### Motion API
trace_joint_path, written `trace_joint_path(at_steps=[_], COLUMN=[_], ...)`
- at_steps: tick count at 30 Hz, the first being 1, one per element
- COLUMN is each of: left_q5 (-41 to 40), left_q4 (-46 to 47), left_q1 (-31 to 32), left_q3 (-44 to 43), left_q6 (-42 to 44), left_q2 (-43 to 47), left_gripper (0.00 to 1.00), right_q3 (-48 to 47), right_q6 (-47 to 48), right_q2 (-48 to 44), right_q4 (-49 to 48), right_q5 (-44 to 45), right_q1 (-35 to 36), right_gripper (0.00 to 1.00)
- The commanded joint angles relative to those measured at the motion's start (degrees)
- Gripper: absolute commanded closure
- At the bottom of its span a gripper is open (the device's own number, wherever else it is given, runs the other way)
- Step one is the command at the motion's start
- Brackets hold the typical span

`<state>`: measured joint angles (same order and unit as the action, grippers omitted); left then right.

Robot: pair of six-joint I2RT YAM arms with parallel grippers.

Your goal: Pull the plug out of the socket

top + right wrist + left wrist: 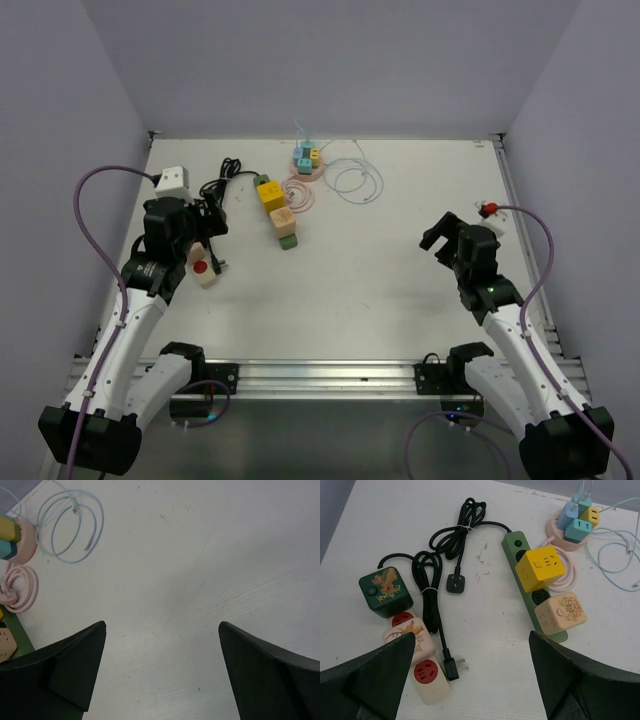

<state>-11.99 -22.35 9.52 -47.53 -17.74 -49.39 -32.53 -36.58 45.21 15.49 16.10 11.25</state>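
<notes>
Jaws of the left gripper (471,640) stand wide apart and hold nothing, low in the frame. Just beyond, at lower left, lies a cream power strip (427,680), and a dark green cube plug (386,591) seems to sit on its far end. The right gripper (162,625) is also spread and empty over the bare table (200,555). Higher up, a green power strip (512,545) carries a yellow cube plug (540,567). The risk, I think, is that nothing holds the strip down, so a pull may lift it together with the plug. The loose black cable (431,597) may also catch a finger.

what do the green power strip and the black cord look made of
Green power strip: likely hard moulded plastic, matte, with smooth rounded edges. Black cord: probably rubbery or vinyl sheathing, faint sheen, since it bends into soft loops.
</notes>
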Motion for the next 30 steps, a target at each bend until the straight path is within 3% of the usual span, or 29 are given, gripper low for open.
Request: trace_joint_path(at_steps=[1,4,6,10,15,21,24,30], left_q5=[-0.67,-0.41,-0.23,-1.72,-1.73,6.98,4.09,-10.06], left_q4=[-0.15,-0.06,-0.06,-1.64,-1.56,-1.12,-1.82,-6.39], left_q1=[0.06,0.06,0.15,0.06,0.06,0.06,0.15,-1.07], left_q3=[-2.22,-2.22,-2.04,-2.83,-2.48,-3.18,-3.80,-5.38], left_q6=[1.48,1.56,1.91,1.92,1.92,2.44,2.27,-5.01], left_q2=[0.34,-0.09,-0.45,-2.55,-5.36,-12.57,-15.73,-20.22], left_gripper=[0.00,0.00,0.00,0.00,0.00,0.00,0.00,0.00], right_q3=[-1.74,-0.35,0.54,3.96,2.83,1.69,1.25,1.16], right_q6=[-1.91,-1.31,5.77,8.44,9.68,8.98,8.72,8.28], right_q2=[-1.70,-3.55,-5.38,-7.76,-4.61,0.14,1.02,0.41], right_q4=[0.42,-1.50,-3.61,-9.14,-9.51,-8.72,-7.58,-7.31], right_q5=[3.93,0.45,-5.34,-13.08,-20.66,-23.40,-23.74,-25.68], right_q1=[0.36,0.36,0.36,0.36,0.36,0.36,0.36,0.36], right_gripper=[0.01,0.01,0.01,0.01,0.01,0.01,0.01,0.01])
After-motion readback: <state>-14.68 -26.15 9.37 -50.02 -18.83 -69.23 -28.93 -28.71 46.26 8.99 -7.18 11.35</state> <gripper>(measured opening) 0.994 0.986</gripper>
